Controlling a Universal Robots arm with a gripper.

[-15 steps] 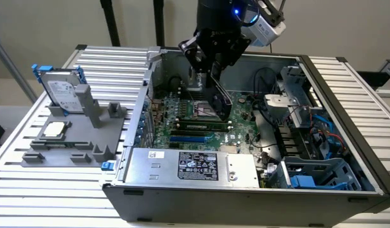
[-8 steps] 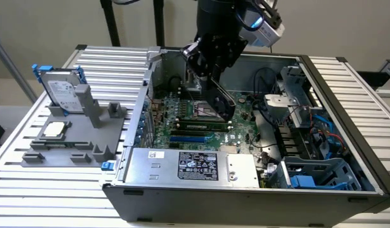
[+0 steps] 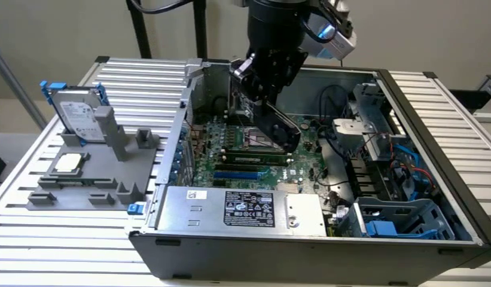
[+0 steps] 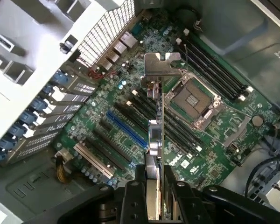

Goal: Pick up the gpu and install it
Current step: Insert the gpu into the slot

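The gpu (image 3: 278,128) is a thin dark card hanging edge-down over the green motherboard (image 3: 253,161) inside the open computer case (image 3: 309,251). My gripper (image 3: 263,89) is shut on its upper edge. In the wrist view the gpu (image 4: 157,116) appears edge-on, its silver bracket (image 4: 161,65) at the far end, and my gripper (image 4: 155,193) clamps it from both sides. The card floats above the board, between the empty CPU socket (image 4: 193,100) and the blue slot (image 4: 126,130), clear of both.
A silver power supply (image 3: 237,209) fills the case's near side. Drive cages and blue cables (image 3: 397,179) crowd the exterior view's right. Outside, on the left, a grey fixture (image 3: 94,173) holds a hard drive in a blue frame (image 3: 78,113) and a processor chip (image 3: 70,162).
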